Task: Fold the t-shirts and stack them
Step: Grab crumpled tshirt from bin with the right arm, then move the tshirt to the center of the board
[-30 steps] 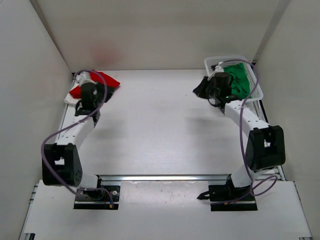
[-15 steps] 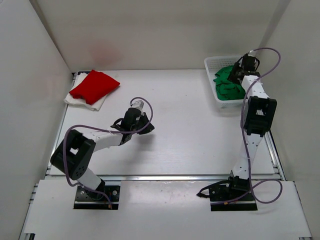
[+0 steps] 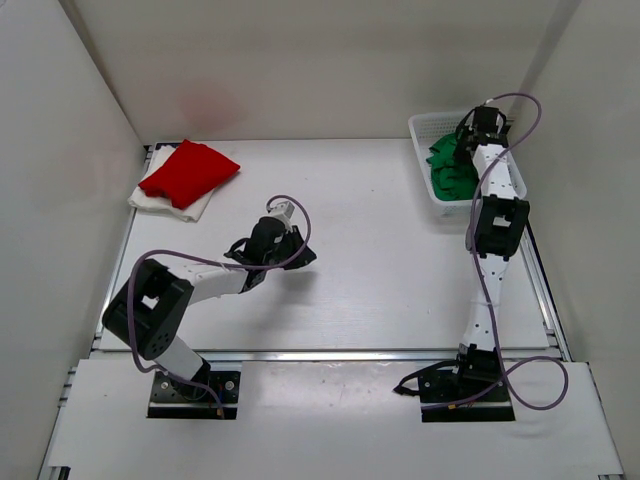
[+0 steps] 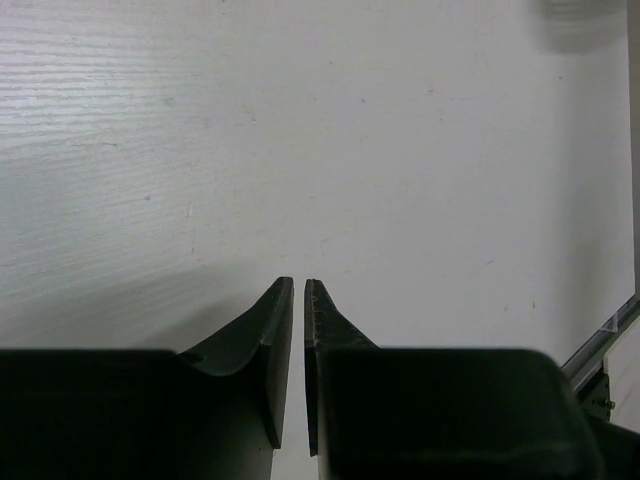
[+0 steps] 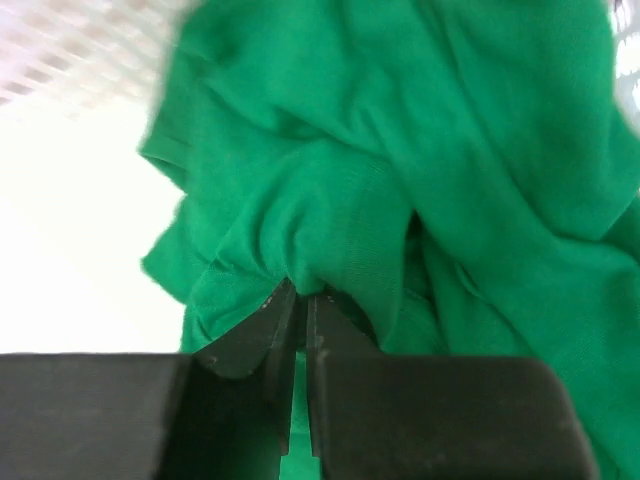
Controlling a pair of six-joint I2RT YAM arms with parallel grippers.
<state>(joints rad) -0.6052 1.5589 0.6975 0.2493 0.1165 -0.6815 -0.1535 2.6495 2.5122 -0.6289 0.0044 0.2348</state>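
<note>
Pinched green t-shirt [image 5: 400, 150] inside white mesh basket [image 3: 425, 122] with right gripper [image 5: 297, 300] (held left gripper [image 4: 297, 285] nearly pressed together, empty, above table [image 4: 300, 120]).

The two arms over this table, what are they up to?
They are folding and stacking shirts. The right gripper reaches into the basket at the far right and is shut on a fold of the crumpled green shirt. The left gripper is shut and empty, low over the bare middle of the table. In the far left corner the red shirt lies folded on the white shirt.
</note>
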